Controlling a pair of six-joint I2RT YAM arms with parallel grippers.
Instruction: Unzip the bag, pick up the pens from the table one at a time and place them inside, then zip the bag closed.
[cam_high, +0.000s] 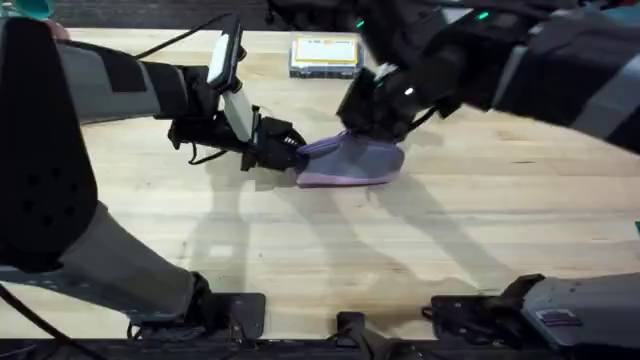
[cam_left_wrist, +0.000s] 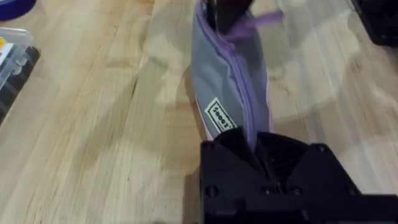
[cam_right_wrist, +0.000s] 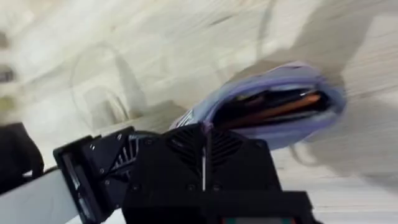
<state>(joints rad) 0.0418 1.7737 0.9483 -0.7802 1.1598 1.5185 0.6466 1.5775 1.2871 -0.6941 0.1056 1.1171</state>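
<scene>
Our left gripper (cam_left_wrist: 258, 152) clenches one end of the single bag (cam_high: 352, 160); our right gripper (cam_high: 375, 120) pinches the zipper at the other end. Inside we see pens (cam_right_wrist: 273, 109), uncountable. One box (cam_high: 325, 55) sits behind on the table (cam_high: 450, 240).

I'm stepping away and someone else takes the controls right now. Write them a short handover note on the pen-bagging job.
Left gripper: shut on the left end of the bag, holding it on the table.
Right gripper: over the bag's far end at the zipper; its fingers are shut.
Pens: inside the bag, seen through the opening in the right wrist view. No pens are seen lying on the table.
Done: bag unzipped, pens loaded.
Left: the bag looks open at one end, so finish zipping it closed, then release both grippers.
</scene>
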